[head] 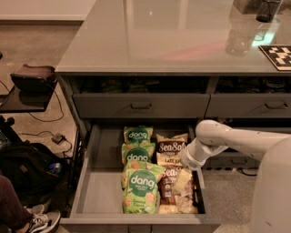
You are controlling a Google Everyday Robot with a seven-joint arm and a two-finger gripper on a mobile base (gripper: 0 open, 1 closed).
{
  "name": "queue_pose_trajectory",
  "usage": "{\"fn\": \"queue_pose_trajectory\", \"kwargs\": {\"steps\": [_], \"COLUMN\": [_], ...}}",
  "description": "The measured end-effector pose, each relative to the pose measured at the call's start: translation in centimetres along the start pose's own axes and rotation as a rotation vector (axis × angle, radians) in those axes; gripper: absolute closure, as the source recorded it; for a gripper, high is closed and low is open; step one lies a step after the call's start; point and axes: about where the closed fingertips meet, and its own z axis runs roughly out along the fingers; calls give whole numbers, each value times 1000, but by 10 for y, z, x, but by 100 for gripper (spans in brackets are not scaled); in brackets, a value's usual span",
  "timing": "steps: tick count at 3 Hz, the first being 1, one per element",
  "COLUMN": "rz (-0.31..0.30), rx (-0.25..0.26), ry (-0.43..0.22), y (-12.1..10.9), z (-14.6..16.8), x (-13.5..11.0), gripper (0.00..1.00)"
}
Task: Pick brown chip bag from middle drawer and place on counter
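Note:
The middle drawer is pulled open below the counter. Brown chip bags with "Sea Salt" lettering lie in a column on its right side, one at the back and one at the front. Green "dang" bags lie in a column to their left. My white arm comes in from the right and bends down into the drawer. My gripper sits low over the front brown bags, touching or just above them. The wrist hides part of the middle brown bag.
Two narrower drawers with bar handles are above the open one. A checkered board and a dark cup are on the counter's far right. A black backpack, cables, a low side table and a person's shoe are at left.

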Motion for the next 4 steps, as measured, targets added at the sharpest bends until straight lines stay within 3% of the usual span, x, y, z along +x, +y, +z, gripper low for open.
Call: {"fn": "queue_pose_trajectory", "kwargs": {"steps": [4], "rz": [2], "rx": [19], "ry": [-96], "y": [-24], "z": [75], "x": [35], "gripper": [0]}}
